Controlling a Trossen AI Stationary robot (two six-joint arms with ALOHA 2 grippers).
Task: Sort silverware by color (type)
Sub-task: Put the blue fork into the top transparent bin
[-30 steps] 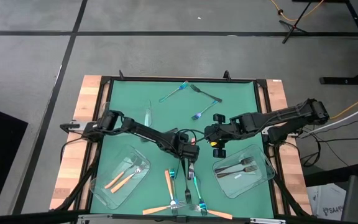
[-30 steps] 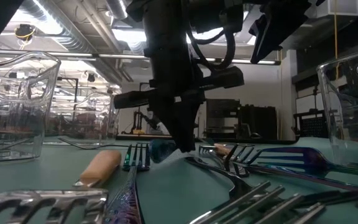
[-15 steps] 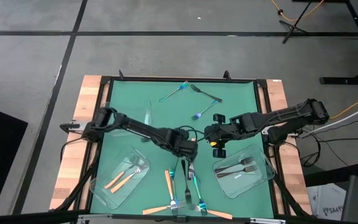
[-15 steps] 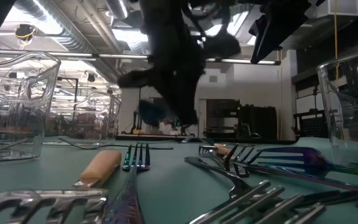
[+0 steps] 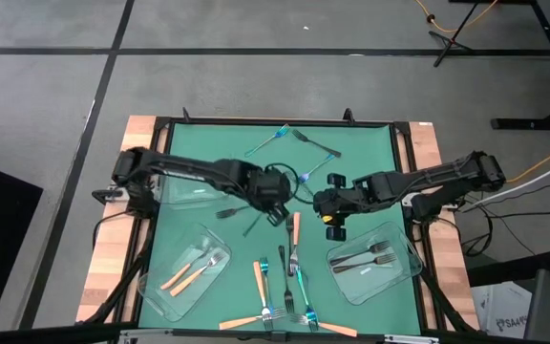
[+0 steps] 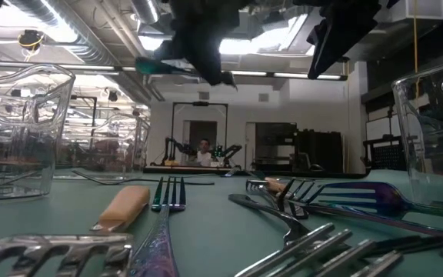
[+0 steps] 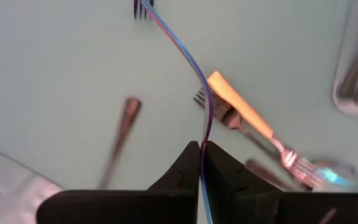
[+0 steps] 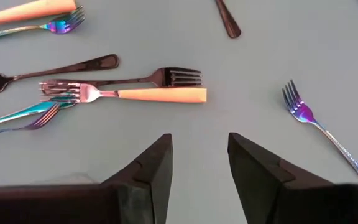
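Note:
My left gripper [image 5: 277, 206] hangs over the middle of the green table, shut on a shiny blue-teal fork [image 7: 194, 68]. The fork's teal handle end [image 6: 154, 66] shows high in the low view. My right gripper [image 5: 330, 216] hovers open just to its right, with nothing between its fingers [image 8: 199, 142]. Below lie an orange-handled fork [image 5: 295, 229], dark forks [image 5: 233, 212] and more orange and teal forks [image 5: 285, 296] near the front edge. Three more forks [image 5: 299, 145] lie at the far side. My left gripper pinches the blue-teal fork's thin handle [image 7: 203, 138] between its two fingers, which slant down from above. The tines [image 7: 143, 7] stick out ahead of the fingers. The fork is lifted clear of the table.
A clear tray [image 5: 165, 291] at the front left holds two orange-handled forks. A clear tray [image 5: 404, 277] at the front right holds dark forks. A third clear tray [image 5: 194, 186] lies under my left arm. A wooden rim [image 5: 113, 248] borders the mat.
My left gripper has risen from the table with the blue-teal fork and gone toward the far edge, rolling as it went. The fork, which lay on the mat a second ago, now hangs clear. My right arm has kept still.

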